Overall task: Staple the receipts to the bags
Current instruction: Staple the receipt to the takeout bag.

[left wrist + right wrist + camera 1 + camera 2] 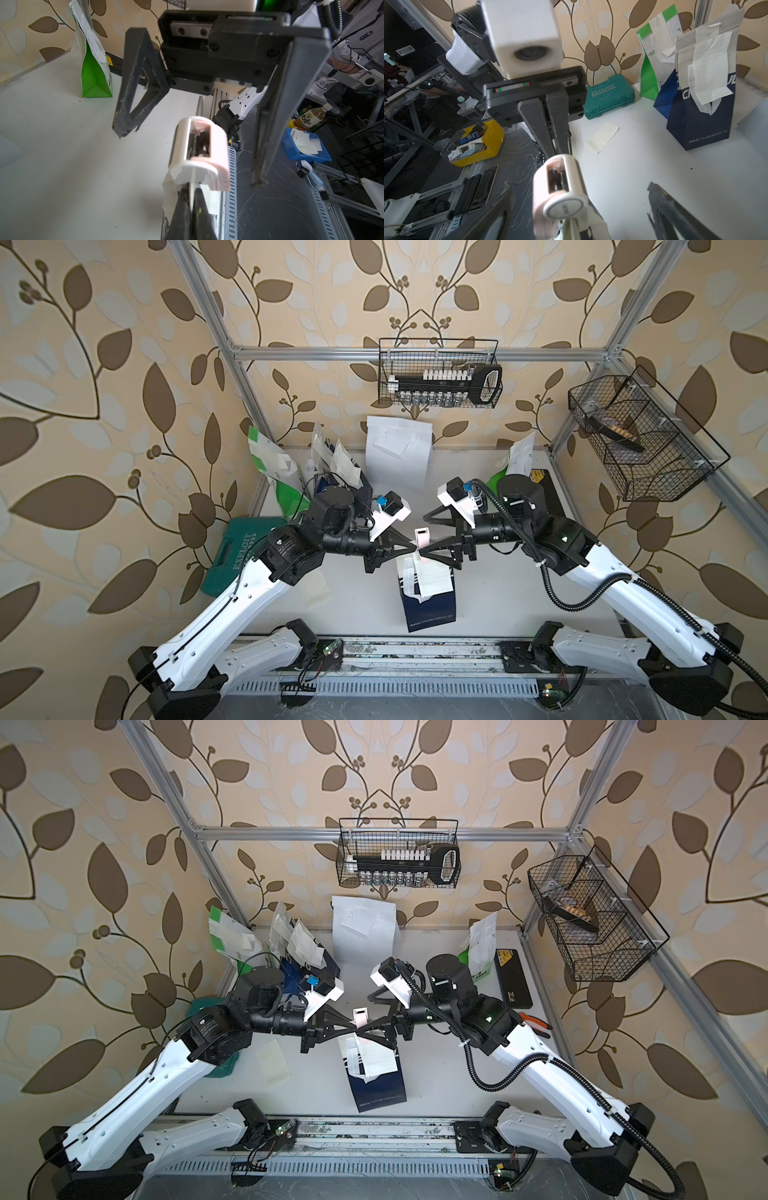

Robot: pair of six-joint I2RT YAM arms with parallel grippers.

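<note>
Left claw (414, 548) pinched on bag (432, 610) edge at stapler (199, 145); right claw (424, 537) spread wide, clear either side

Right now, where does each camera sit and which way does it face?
Top views: overhead, looking down at the table; both arms, left gripper, right gripper show.
Left wrist: on the left arm, facing past its shut gripper to the stapler and open right gripper.
Right wrist: on the right arm, facing the stapler and left gripper; own open gripper shows.
Shared: both wrist views show the stapler, from opposite sides.

Soft even light; warped edges; blurry close foregrounds
</note>
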